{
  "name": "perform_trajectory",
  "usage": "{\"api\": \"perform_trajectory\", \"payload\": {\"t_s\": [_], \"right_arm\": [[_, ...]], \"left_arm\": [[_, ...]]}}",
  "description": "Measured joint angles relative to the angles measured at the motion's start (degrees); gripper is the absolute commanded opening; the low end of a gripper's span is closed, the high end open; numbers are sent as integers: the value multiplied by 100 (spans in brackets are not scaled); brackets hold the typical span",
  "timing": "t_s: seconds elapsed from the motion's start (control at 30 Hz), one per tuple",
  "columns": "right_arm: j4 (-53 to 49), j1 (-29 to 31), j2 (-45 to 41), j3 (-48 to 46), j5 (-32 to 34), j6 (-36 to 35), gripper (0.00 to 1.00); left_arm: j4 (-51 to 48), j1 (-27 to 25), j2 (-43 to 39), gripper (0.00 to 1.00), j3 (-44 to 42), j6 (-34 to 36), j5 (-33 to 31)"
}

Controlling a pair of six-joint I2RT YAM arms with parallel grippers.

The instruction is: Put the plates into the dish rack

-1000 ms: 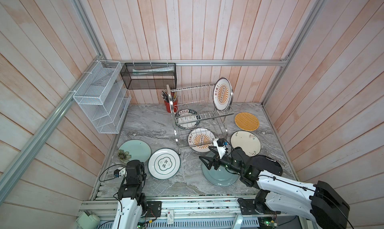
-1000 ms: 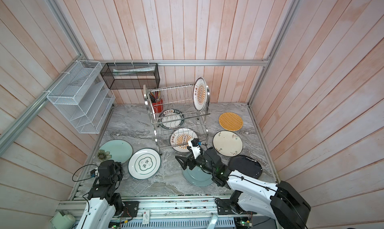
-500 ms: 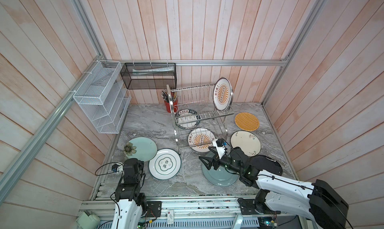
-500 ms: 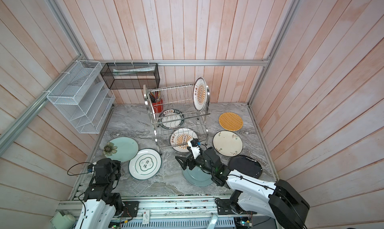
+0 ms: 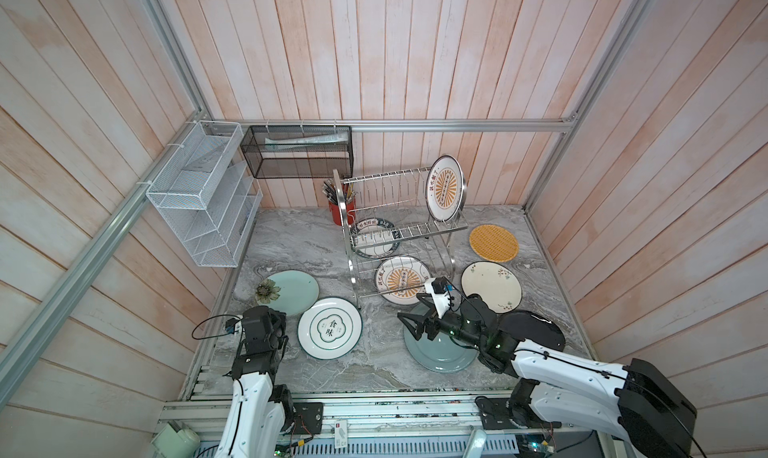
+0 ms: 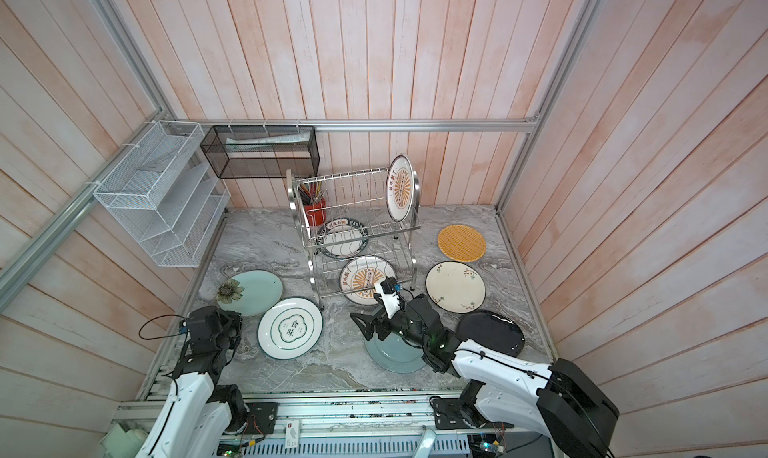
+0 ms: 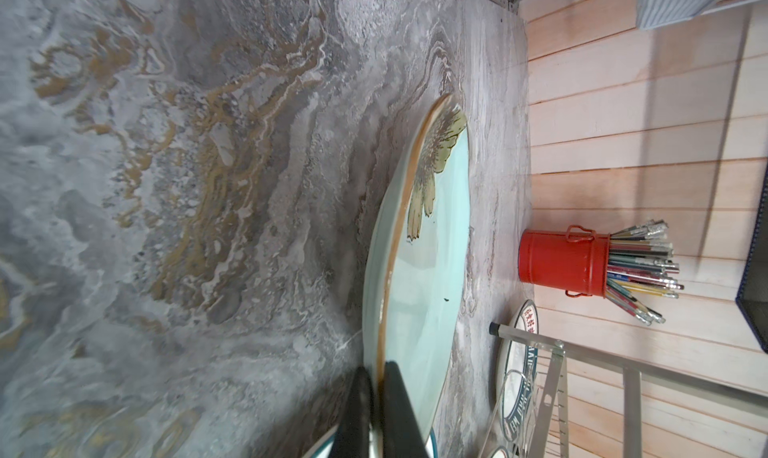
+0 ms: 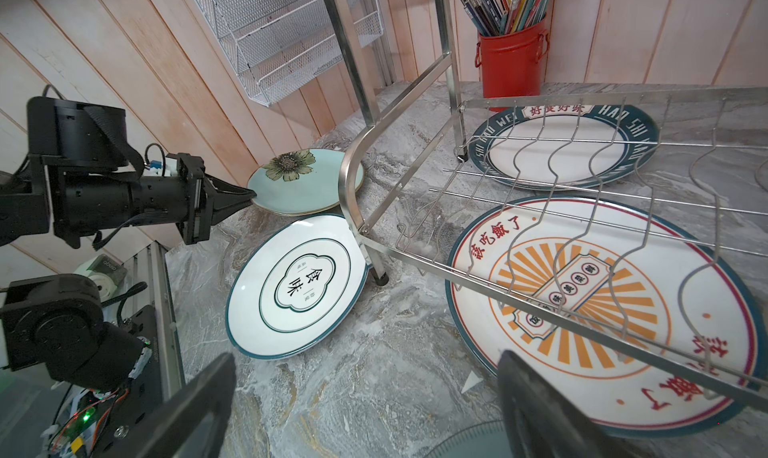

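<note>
My left gripper (image 7: 376, 379) (image 5: 277, 313) is shut on the near rim of the pale green flower plate (image 7: 424, 269) (image 5: 293, 290) at the table's left. A white green-rimmed plate (image 5: 329, 328) lies right beside it. My right gripper (image 8: 365, 356) (image 5: 412, 310) stands open and empty, low over the blue-grey plate (image 5: 440, 350), just in front of the dish rack (image 5: 399, 227) (image 8: 415, 194). One sunburst plate (image 5: 444, 188) stands upright in the rack's upper tier. A second sunburst plate (image 5: 401, 283) and a dark-rimmed plate (image 5: 374, 238) lie flat under the rack.
To the right of the rack lie a yellow woven disc (image 5: 493, 243), a cream floral plate (image 5: 490, 287) and a black plate (image 5: 532, 331). A red can of pens (image 5: 343, 211) stands behind the rack. A white mesh organiser (image 5: 203, 198) and a black mesh basket (image 5: 297, 153) hang on the walls.
The pale green plate has slid right and away from the left wall, with my left gripper shut on its rim. The right arm has stayed still.
</note>
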Motion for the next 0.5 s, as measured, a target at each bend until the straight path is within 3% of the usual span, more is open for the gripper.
{"api": "perform_trajectory", "payload": {"t_s": [0.4, 0.5], "right_arm": [[-26, 22, 31, 2, 87, -72, 98], [-31, 28, 31, 2, 85, -81, 98]], "left_arm": [[2940, 321, 2524, 0, -173, 170, 699], [3600, 409, 3112, 6, -216, 181, 911]]}}
